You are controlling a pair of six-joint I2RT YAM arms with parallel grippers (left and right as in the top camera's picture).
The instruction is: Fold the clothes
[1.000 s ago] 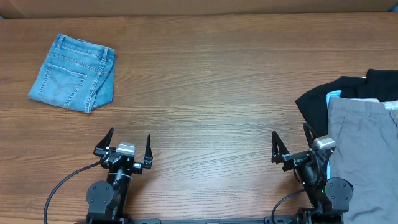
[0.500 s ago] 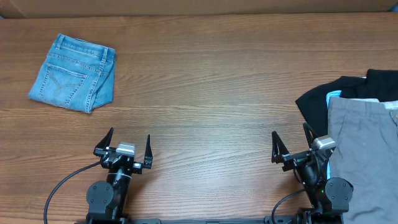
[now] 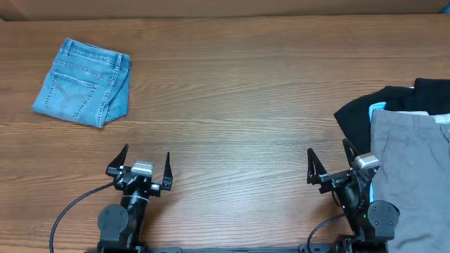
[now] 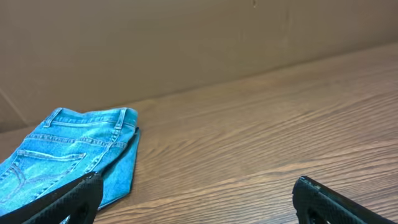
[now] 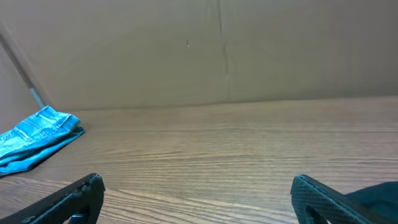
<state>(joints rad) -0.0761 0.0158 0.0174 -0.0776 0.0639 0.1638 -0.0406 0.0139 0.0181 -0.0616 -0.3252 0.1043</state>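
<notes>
The light-blue denim jeans lie folded into a small bundle at the far left of the table, a stitched back pocket facing up. They also show in the left wrist view and far off in the right wrist view. My left gripper is open and empty near the front edge, well short of the jeans. My right gripper is open and empty near the front edge on the right, with bare table between its fingers.
Grey trousers lie on a black garment at the right edge, beside the right arm. A brown cardboard wall runs along the back of the wooden table.
</notes>
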